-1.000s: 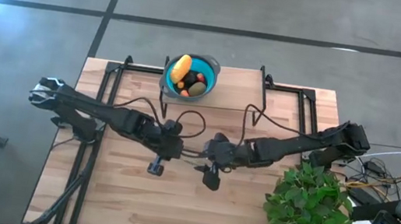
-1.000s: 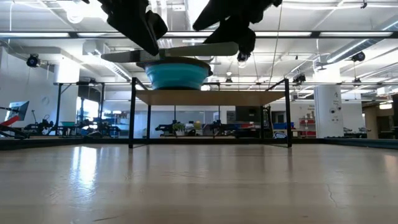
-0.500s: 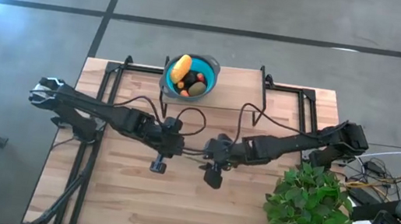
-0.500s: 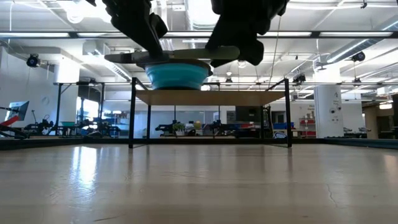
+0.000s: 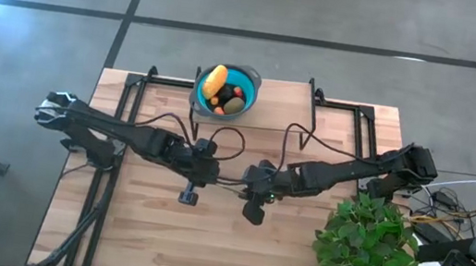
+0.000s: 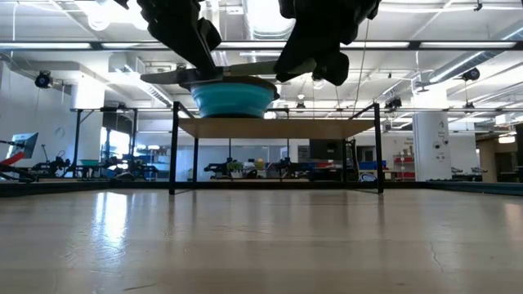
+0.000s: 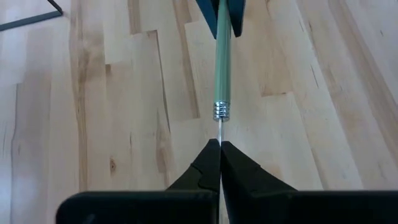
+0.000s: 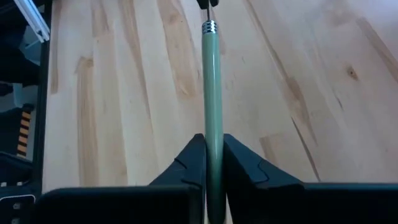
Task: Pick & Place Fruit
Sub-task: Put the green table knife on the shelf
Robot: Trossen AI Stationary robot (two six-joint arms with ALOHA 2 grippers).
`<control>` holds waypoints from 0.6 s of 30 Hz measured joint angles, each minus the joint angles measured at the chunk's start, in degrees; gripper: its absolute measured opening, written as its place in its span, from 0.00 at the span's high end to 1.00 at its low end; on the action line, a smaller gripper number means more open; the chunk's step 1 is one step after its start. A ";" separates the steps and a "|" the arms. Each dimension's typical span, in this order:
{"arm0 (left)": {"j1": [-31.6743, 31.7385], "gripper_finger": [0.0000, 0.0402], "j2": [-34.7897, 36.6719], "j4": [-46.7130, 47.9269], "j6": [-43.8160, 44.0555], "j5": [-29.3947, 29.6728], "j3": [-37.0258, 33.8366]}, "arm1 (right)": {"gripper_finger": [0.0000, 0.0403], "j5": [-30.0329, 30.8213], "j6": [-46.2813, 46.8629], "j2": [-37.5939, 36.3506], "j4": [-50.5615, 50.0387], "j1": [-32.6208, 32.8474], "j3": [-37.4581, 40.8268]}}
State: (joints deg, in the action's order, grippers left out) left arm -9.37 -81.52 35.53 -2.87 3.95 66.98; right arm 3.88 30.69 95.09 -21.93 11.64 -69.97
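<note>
Hands meet above the middle of the wooden bench (image 5: 203, 249), sharing one knife with a pale green handle (image 8: 211, 93). Left hand (image 7: 219, 147) is clamped shut on the flat knife blade beyond the handle's ribbed metal collar (image 7: 222, 111). Right hand (image 8: 212, 144) is closed around the green handle at the other end. Knife hangs level between them, clear of the wood. Fruit (image 5: 223, 91) lies in the blue bowl (image 5: 249, 81) at the far edge, well apart from both hands.
</note>
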 joint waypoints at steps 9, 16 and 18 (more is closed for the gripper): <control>0.03 0.94 0.00 -0.02 -0.03 2.36 0.00 | 0.93 0.04 3.42 -0.09 -0.05 -0.03 0.00; 0.07 0.82 0.00 0.02 0.04 6.85 0.00 | 0.93 0.35 5.61 -0.09 -1.52 -0.10 0.00; 0.07 0.76 0.00 0.02 0.03 6.86 0.00 | 0.93 0.16 6.03 -0.09 -2.52 -0.04 0.00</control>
State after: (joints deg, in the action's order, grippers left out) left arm -9.30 -81.52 35.55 -2.84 10.81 66.98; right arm 4.05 36.72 95.00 -24.45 11.60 -69.97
